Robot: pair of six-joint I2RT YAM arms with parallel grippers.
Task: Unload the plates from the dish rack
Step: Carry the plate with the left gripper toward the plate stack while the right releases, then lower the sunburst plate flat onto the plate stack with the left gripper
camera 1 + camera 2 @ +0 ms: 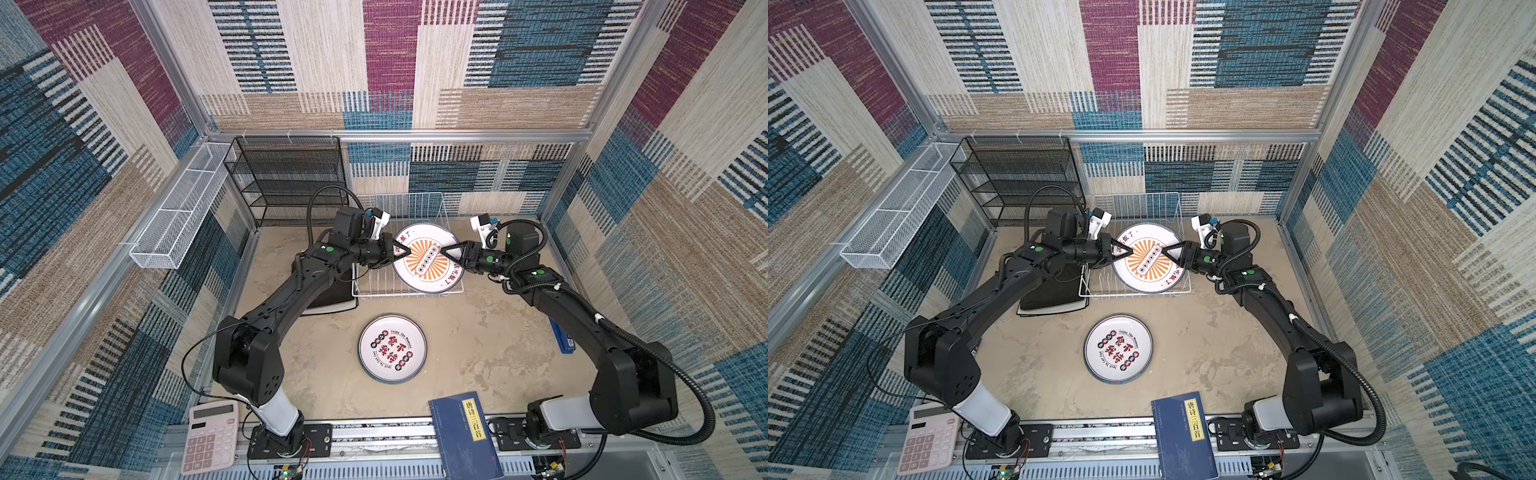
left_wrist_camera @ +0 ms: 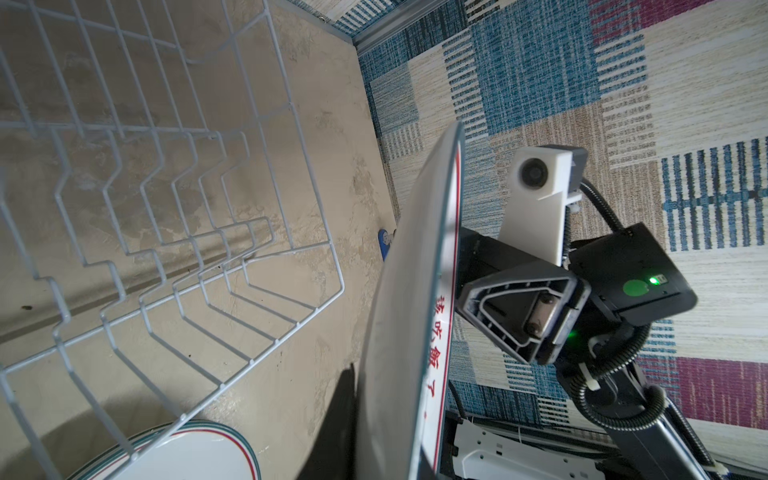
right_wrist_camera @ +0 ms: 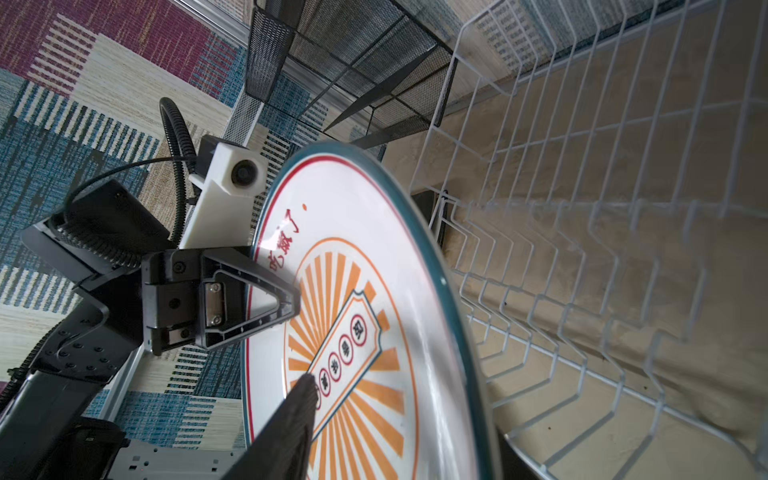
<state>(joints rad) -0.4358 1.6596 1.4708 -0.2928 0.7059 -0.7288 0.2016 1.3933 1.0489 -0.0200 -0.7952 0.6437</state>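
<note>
- The sunburst plate [image 1: 427, 258] hangs just above the middle of both top views, tilted with its printed face towards the camera, over the right half of the rack [image 1: 399, 205]. Whether its lower rim rests on the front wires cannot be told.
- The left gripper [image 1: 405, 251] is clamped on the plate's left rim. The right gripper [image 1: 444, 251] straddles the right rim, but its jaws stand apart and do not press on it.
- With the right side not holding, one narrow pinch at the edge carries the whole plate. The glaze is slick and most of the weight lies away from the grip, so the plate may swivel, droop and slip out onto the wires or the table [image 1: 478, 332].
- If both sides come to pinch and the arms pull unevenly, the plate may twist and one grip may be dragged off the rim.
- On the way out, the lower rim may catch a prong or the front wire. That could tug the light rack along or lever the plate loose.
- The emblem plate [image 1: 392, 348] lies flat at the lower middle, apart from the rack, and a black notebook lies at the rack's left under the left arm. A low swing may knock that notebook, and an off-centre landing on the emblem plate may chip a rim.
</note>
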